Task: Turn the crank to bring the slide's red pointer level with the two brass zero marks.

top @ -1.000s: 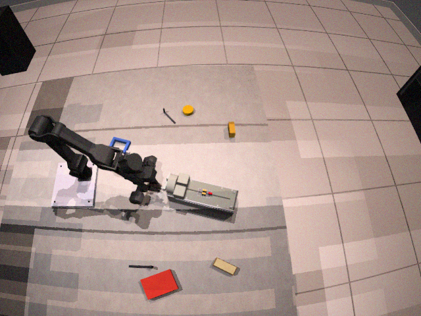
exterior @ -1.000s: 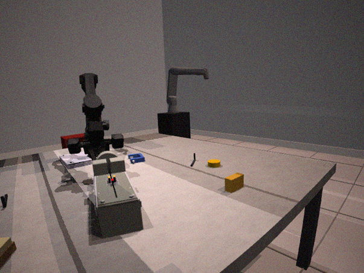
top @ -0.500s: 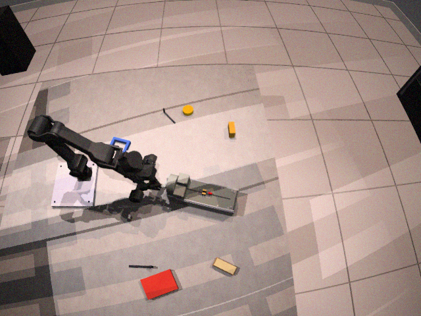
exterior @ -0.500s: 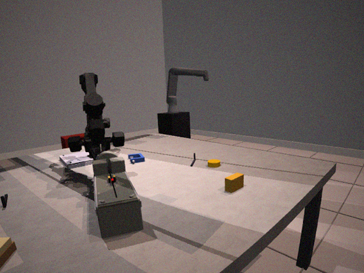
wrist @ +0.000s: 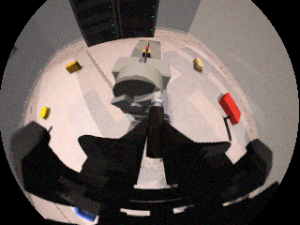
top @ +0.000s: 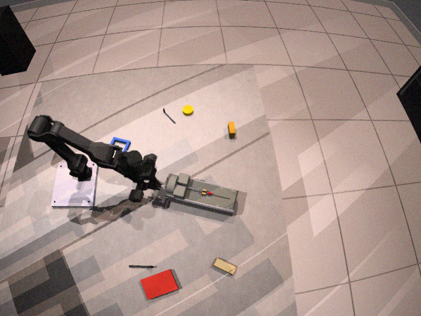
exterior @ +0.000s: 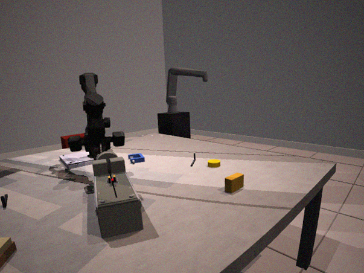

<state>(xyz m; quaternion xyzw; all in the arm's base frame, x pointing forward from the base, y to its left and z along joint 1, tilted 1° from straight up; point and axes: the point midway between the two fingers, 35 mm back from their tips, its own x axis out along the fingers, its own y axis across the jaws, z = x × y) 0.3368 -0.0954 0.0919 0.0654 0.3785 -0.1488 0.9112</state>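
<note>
Claw (top: 159,186) (exterior: 102,154) (wrist: 153,120) clenched around dark crank handle (wrist: 156,127), grey slide machine (top: 212,195) (exterior: 119,217) (wrist: 142,75) just beyond the fingertips

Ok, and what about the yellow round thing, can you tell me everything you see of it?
The yellow round thing is a short, thick disc, plain bright yellow all over, maybe plastic or painted. It shows no handle or separate parts. It lies flat on the table, between the thin black bent stick and the orange block. Only the table seems to touch it.
</note>
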